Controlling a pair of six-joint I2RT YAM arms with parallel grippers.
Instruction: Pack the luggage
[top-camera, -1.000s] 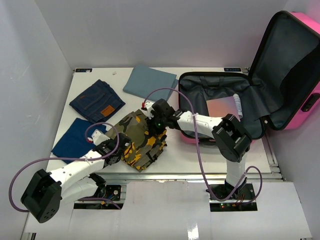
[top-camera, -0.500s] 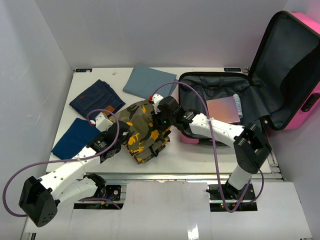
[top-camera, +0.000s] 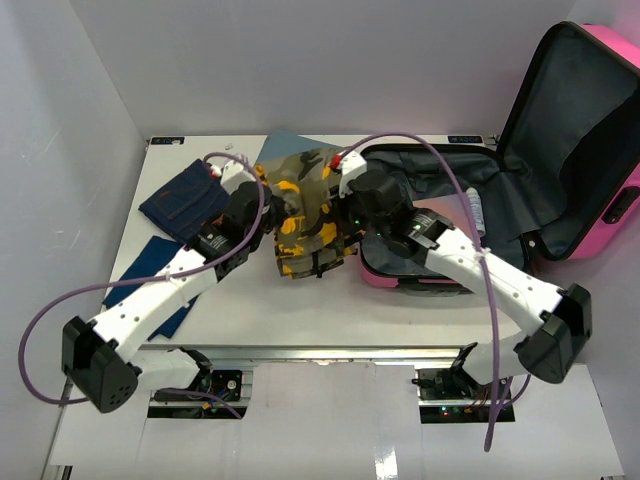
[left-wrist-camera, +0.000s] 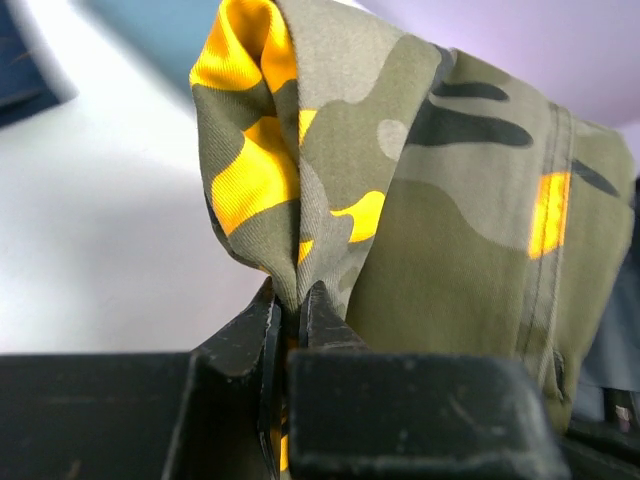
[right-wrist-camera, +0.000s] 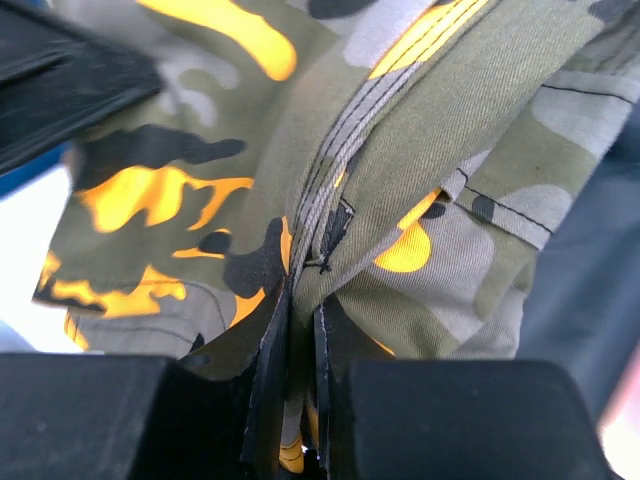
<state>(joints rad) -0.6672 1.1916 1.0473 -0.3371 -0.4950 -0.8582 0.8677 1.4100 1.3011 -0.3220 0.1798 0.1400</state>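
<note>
The hot-pink luggage (top-camera: 612, 150) lies open at the right, lid up, dark grey lining showing, with a pinkish folded item (top-camera: 447, 216) inside. A folded camouflage garment (top-camera: 305, 210) in olive, black and yellow hangs lifted between both grippers, just left of the luggage's near rim. My left gripper (top-camera: 262, 200) is shut on its left edge; in the left wrist view (left-wrist-camera: 288, 298) the fabric is pinched between the fingers. My right gripper (top-camera: 345, 195) is shut on its right edge, seen pinched in the right wrist view (right-wrist-camera: 298, 305).
Folded dark jeans (top-camera: 183, 200) lie at the far left, a blue folded cloth (top-camera: 140, 275) nearer, partly under the left arm, and a grey-blue folded cloth (top-camera: 290, 145) at the back, partly behind the garment. White walls enclose the table (top-camera: 300, 310).
Both grippers have lifted the camouflage garment off the table and carried it away from the near edge, toward the back and right, closer to the luggage. Both arms have stretched out.
</note>
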